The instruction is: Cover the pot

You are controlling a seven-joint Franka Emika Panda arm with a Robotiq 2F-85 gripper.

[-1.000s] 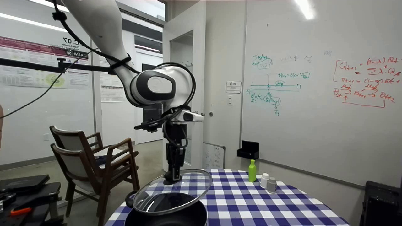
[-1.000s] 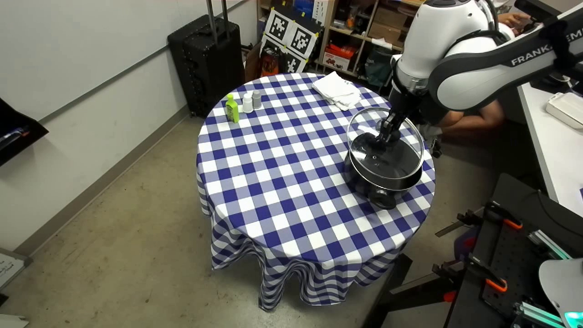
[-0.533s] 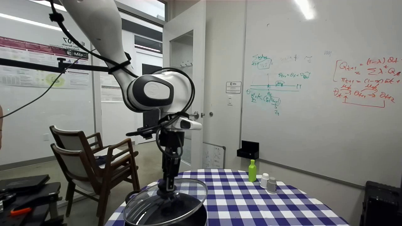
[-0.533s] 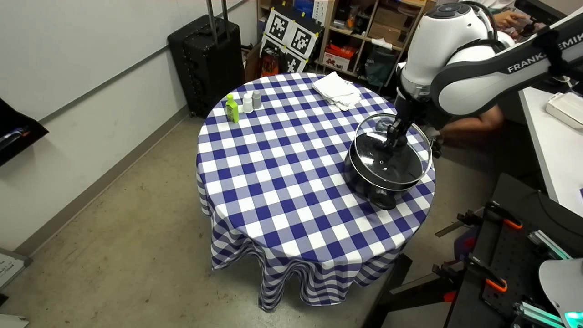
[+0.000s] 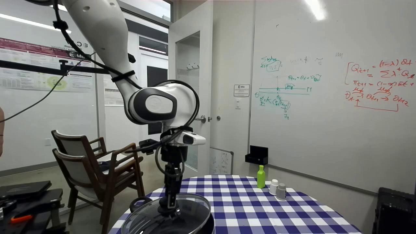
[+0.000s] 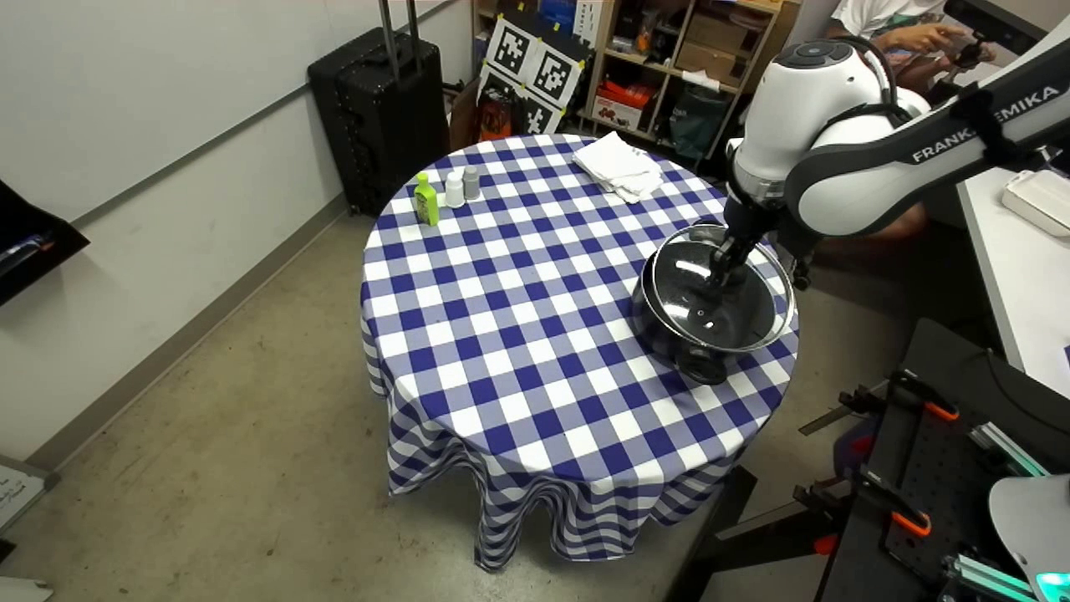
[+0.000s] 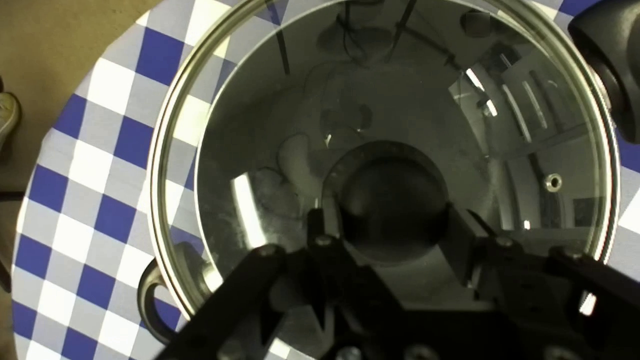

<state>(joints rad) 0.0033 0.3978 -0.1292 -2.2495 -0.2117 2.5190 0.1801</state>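
From the side camera looking down on the table, with twelve at the far edge of the table [image 6: 518, 351], the bottle [image 6: 426, 202] was near ten o'clock, the shakers [image 6: 454, 191] just beside it towards eleven, and the cloth [image 6: 619, 167] a little past twelve, all well apart from the pot [image 6: 659, 334], which sat at three. Over the pot was the lid [image 6: 736, 311], its knob [image 7: 395, 207] pinched between the fingers [image 7: 462, 245]. The lid wasn't centred: a crescent of pot showed bare at nine, while the lid overhung towards three and looked tipped rather than level. Whether the two touched, I couldn't tell.

That offset was what bothered me. Let go there, the lid would likely settle askew, propped on one side with a gap at nine, or slide off at three, where the table's edge was near. Pressing down while it was tipped might roll the round knob out of the fingers or shove the pot sideways. A nudge towards nine, then levelling, seemed called for before release.
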